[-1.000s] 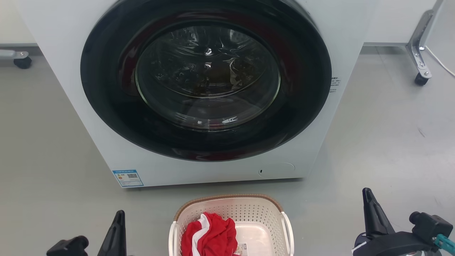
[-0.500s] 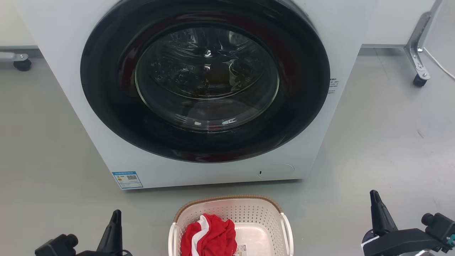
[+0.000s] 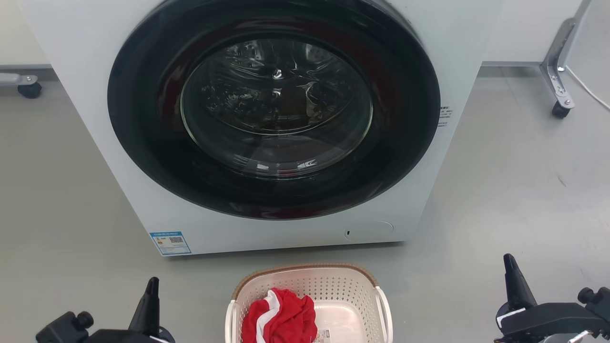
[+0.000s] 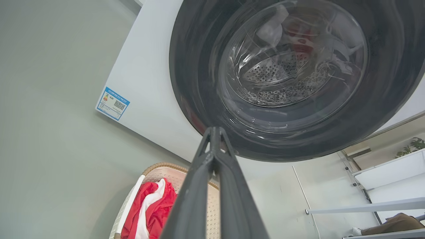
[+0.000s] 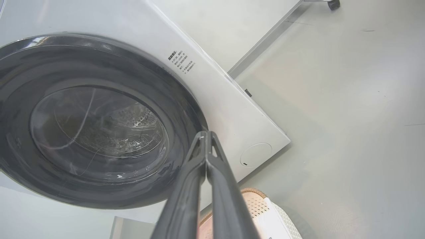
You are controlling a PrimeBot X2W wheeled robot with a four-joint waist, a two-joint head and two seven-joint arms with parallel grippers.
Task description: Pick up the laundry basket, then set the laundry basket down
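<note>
**A:** What is at the far left?

**B:** The left gripper (image 3: 152, 286), with its two long dark fingers, low over the smooth grey floor (image 3: 57, 190). In its wrist view the fingertips meet, so it is closed and holds nothing.

**A:** And to its right?

**B:** Well apart from it, the small cream-white perforated plastic laundry basket (image 3: 333, 286) with a brown woven-look rim stands on the floor. It is just in front of the big white front-loading washing machine (image 3: 71, 95), whose round dark glass door (image 3: 276, 105) is shut. A crumpled red and white garment (image 3: 281, 317) lies in the basket's left half.

**A:** And on the right?

**B:** The right gripper (image 3: 510, 264) hangs well to the right of the basket, touching nothing. Its fingers are also pressed together and empty.
</note>
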